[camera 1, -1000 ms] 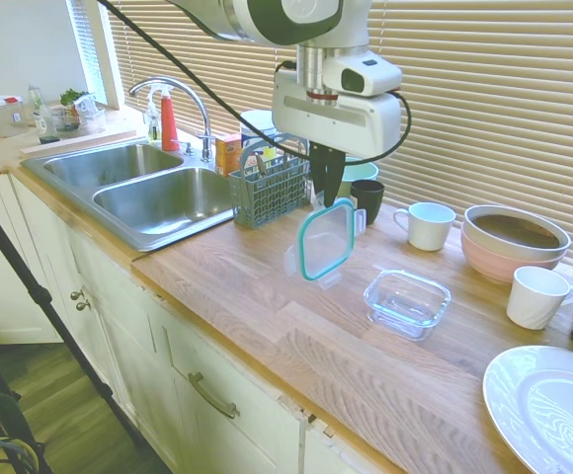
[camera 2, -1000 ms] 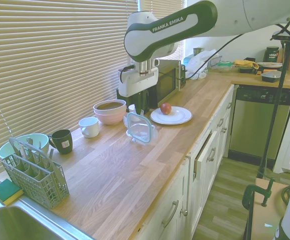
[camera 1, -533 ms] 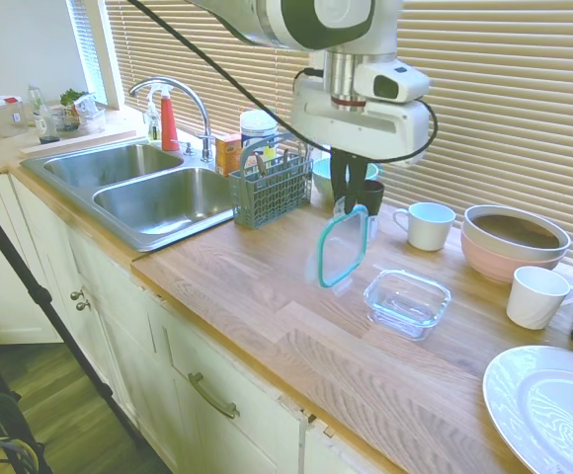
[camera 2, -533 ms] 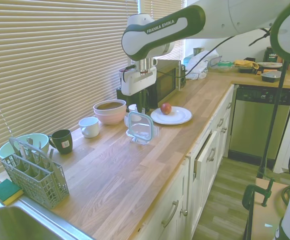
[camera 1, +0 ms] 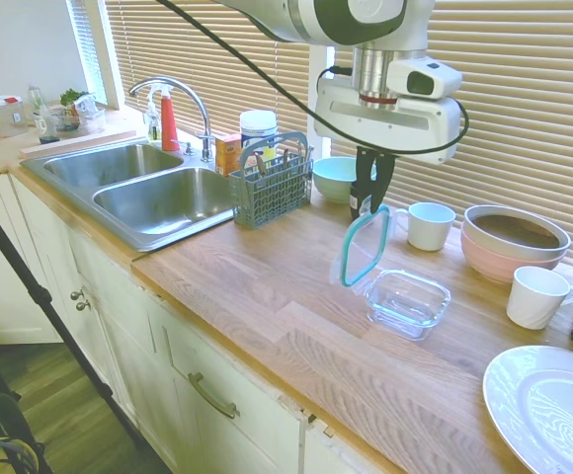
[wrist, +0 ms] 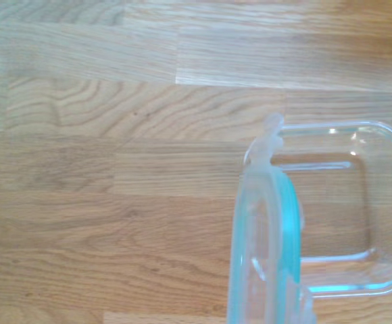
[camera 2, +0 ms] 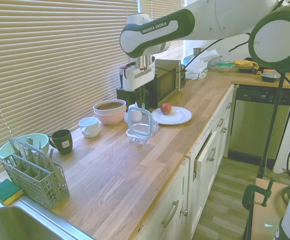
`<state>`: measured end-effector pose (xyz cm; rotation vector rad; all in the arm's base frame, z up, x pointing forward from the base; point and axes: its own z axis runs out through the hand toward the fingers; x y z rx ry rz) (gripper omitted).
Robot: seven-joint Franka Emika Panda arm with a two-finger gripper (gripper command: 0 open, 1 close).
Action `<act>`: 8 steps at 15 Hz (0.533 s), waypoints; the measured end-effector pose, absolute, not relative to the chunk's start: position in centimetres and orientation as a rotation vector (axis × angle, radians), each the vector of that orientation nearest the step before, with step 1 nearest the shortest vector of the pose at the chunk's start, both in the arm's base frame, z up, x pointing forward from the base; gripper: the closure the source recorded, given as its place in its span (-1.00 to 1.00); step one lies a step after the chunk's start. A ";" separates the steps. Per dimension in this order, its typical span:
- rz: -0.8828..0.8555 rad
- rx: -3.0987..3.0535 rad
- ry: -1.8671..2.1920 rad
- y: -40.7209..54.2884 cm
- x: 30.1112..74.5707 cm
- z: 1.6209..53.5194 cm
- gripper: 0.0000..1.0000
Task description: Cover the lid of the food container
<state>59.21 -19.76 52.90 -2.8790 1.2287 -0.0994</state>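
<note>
The gripper (camera 1: 369, 205) is pinched tight on the top edge of the lid (camera 1: 365, 247), and the teal-rimmed panel hangs almost on edge — tilted, clear of the wooden counter (camera 1: 267, 286). The food container (camera 1: 407, 301) sits open on the counter just beside the lid's lower edge, between the sink side and the white mug (camera 1: 536, 296); in the wrist view the lid's edge (wrist: 267, 250) crosses one side of the glass dish (wrist: 358, 202) — whether they touch, I cannot tell
</note>
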 end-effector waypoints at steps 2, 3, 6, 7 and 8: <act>-0.101 -2.881 1.226 -20.0 59.6 52.9 1.00; -0.101 -2.882 1.226 -20.1 59.9 52.8 1.00; -0.094 -2.886 1.225 -20.1 60.4 52.3 1.00; -0.093 -2.889 1.222 -20.0 60.6 52.1 1.00; -0.090 -2.891 1.219 -19.9 60.9 51.9 1.00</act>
